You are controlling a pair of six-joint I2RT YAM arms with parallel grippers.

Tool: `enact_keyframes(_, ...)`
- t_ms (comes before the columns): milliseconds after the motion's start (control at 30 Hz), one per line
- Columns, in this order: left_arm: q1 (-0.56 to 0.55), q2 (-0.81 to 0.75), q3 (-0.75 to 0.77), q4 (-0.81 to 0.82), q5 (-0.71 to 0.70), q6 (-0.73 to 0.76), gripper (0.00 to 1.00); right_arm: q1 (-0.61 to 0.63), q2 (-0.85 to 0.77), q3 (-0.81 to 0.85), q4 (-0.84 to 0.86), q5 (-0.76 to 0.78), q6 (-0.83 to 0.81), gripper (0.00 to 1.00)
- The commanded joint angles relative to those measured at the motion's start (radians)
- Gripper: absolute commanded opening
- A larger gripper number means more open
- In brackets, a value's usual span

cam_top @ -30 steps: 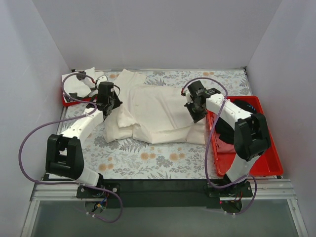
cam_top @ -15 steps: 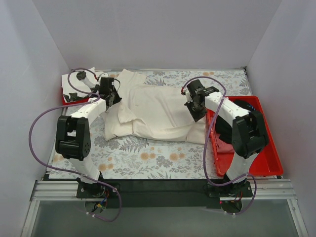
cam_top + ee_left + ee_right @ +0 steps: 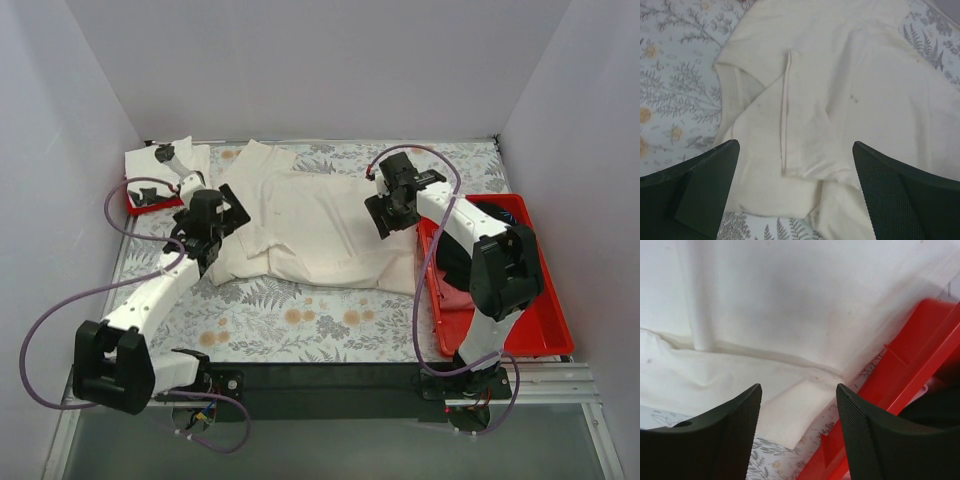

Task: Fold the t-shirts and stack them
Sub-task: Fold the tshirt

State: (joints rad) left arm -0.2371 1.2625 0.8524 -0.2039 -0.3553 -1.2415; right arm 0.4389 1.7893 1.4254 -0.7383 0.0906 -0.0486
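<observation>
The cream-white t-shirt (image 3: 320, 225) lies partly folded across the middle of the floral table. Its sleeve hem and a folded near corner show in the left wrist view (image 3: 840, 75). My left gripper (image 3: 222, 222) hovers open over the shirt's left edge, and nothing sits between its jaws (image 3: 795, 150). My right gripper (image 3: 383, 212) stands open above the shirt's right edge, next to the red tray. Below its jaws (image 3: 798, 390) lie the shirt (image 3: 790, 300) and a folded corner, with no cloth held.
A red tray (image 3: 545, 320) lies along the right side, its rim (image 3: 920, 350) close to the right fingers, with dark and pinkish cloth inside. A smaller red tray (image 3: 133, 207) at the back left carries a white t-shirt (image 3: 150, 165). White walls enclose the table.
Both grippers went from shut above the shirt to open. The left arm drew back toward the near side and the right gripper lifted slightly.
</observation>
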Motion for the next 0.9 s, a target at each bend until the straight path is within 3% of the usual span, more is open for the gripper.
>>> enact_keyframes(0,-0.07,-0.104,-0.12,-0.089,-0.169,-0.107,0.88,-0.003,-0.083,0.032,0.094,-0.08,0.006,0.58)
enact_keyframes(200,-0.119,-0.21,-0.211,-0.299,-0.253,-0.281,0.79,-0.003,-0.151,-0.032,0.177,-0.166,0.004,0.64)
enact_keyframes(333,-0.119,-0.261,-0.257,-0.33,-0.286,-0.341,0.73,-0.003,-0.192,-0.094,0.229,-0.227,0.009,0.64)
enact_keyframes(767,-0.113,-0.146,-0.274,-0.341,-0.269,-0.352,0.5,-0.023,-0.311,-0.232,0.301,-0.258,0.015,0.65)
enact_keyframes(867,-0.088,-0.106,-0.27,-0.327,-0.246,-0.34,0.5,-0.023,-0.324,-0.238,0.304,-0.261,0.016,0.65)
